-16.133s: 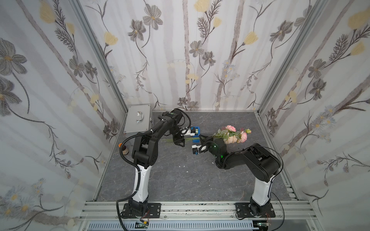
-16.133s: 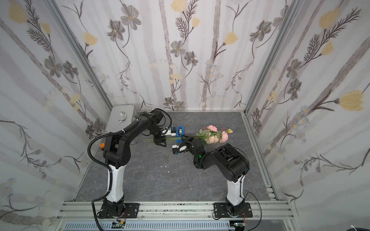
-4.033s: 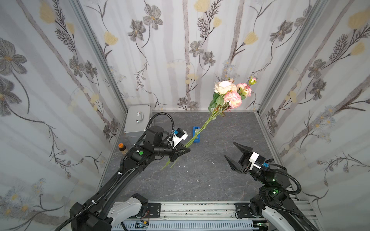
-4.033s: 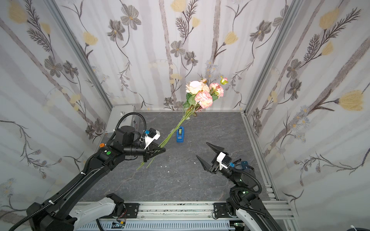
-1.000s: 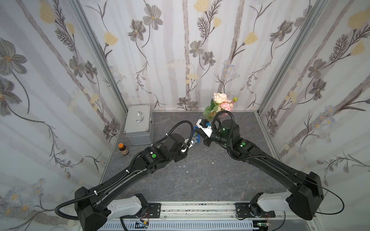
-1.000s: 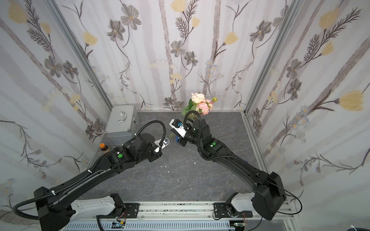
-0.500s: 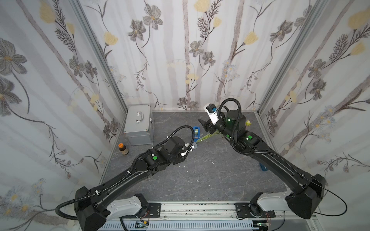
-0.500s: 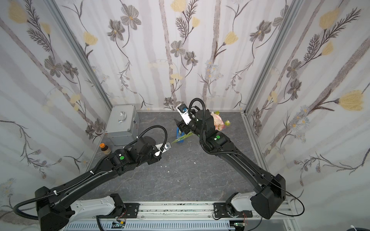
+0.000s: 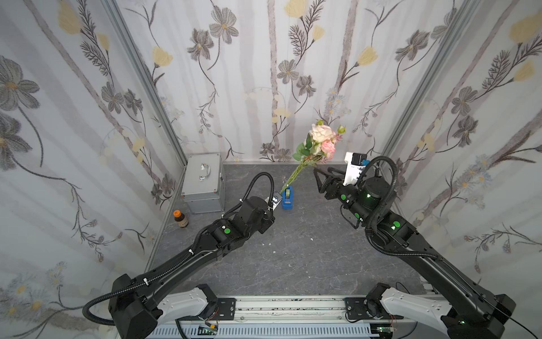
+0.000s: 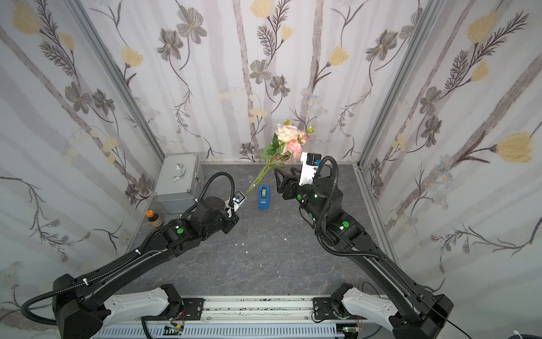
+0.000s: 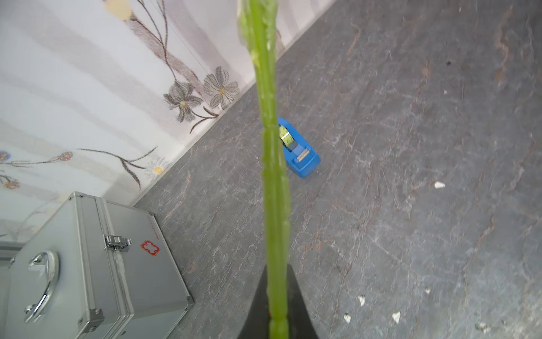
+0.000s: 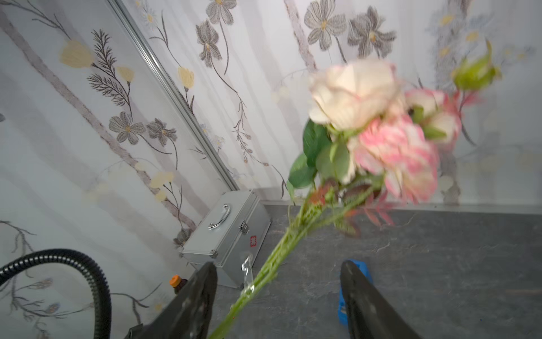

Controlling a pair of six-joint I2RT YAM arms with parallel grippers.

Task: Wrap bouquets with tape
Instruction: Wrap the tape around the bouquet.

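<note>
A silver case (image 9: 203, 182) sits left of the tape (image 9: 288, 197), at the wall edge. Just left of the tape the left gripper (image 9: 275, 202) clamps the bouquet (image 9: 319, 141) by the stems. Right of it the right gripper (image 9: 322, 173) gapes wide, empty. Bare floor (image 9: 293, 258) spreads in front.

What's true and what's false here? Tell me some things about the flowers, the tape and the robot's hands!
1. The left gripper is shut on the stems of the rose bouquet. True.
2. The right gripper squeezes the blue tape dispenser. False: it is open, and the dispenser stands untouched on the table.
3. The silver first-aid case is open. False: the case is closed.
4. The brown bottle has an orange cap. True.
</note>
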